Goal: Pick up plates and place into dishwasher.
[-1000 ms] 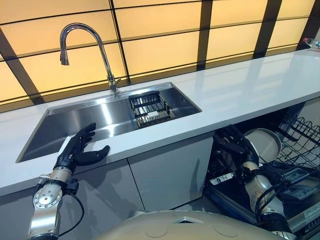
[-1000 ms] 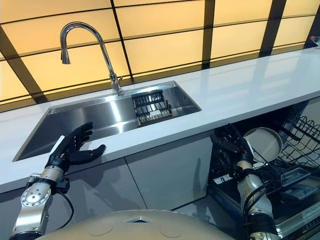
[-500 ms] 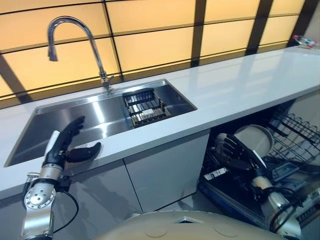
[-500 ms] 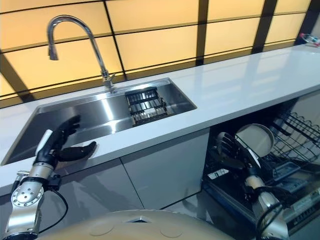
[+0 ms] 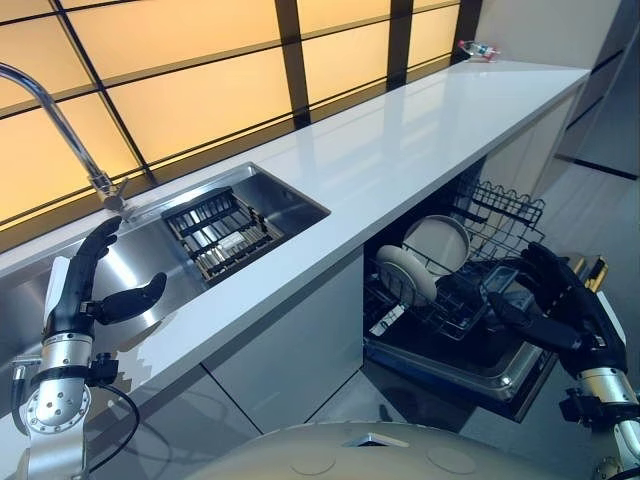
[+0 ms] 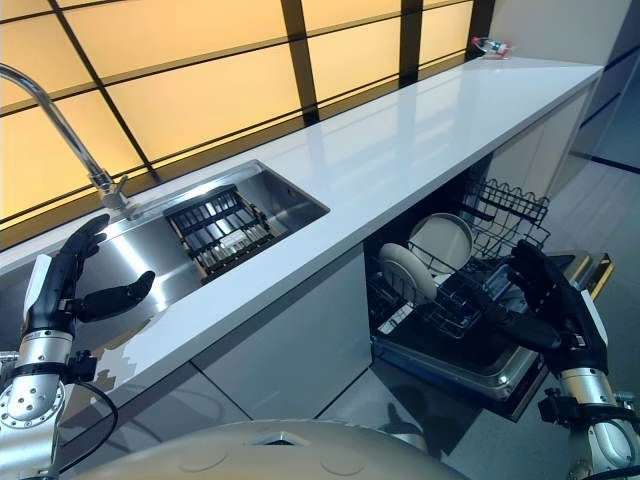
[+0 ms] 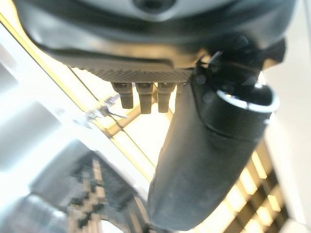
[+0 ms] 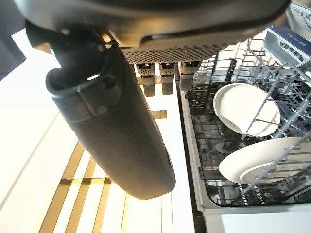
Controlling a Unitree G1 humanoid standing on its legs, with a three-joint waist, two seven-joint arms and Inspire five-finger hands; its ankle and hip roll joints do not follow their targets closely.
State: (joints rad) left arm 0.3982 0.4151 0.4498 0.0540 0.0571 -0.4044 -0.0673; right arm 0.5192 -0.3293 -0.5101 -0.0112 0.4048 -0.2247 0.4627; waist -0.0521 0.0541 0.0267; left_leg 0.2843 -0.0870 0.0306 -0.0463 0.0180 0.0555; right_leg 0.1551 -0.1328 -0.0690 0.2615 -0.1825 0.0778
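Right hand (image 5: 565, 310), fingers spread and empty, hovers just beside the dishwasher rack (image 5: 470, 290) — two plates (image 5: 405, 272) upright inside; left hand (image 5: 85, 290), open, at the sink (image 5: 150, 262).

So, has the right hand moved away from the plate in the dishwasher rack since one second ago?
Yes. The right hand, which was right beside the plate a second ago, now hangs open past the rack's outer end, well clear of it.

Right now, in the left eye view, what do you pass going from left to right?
Left robot hand → black slatted drain basket in the steel sink → round white plate in the dishwasher rack → second white plate → right robot hand.
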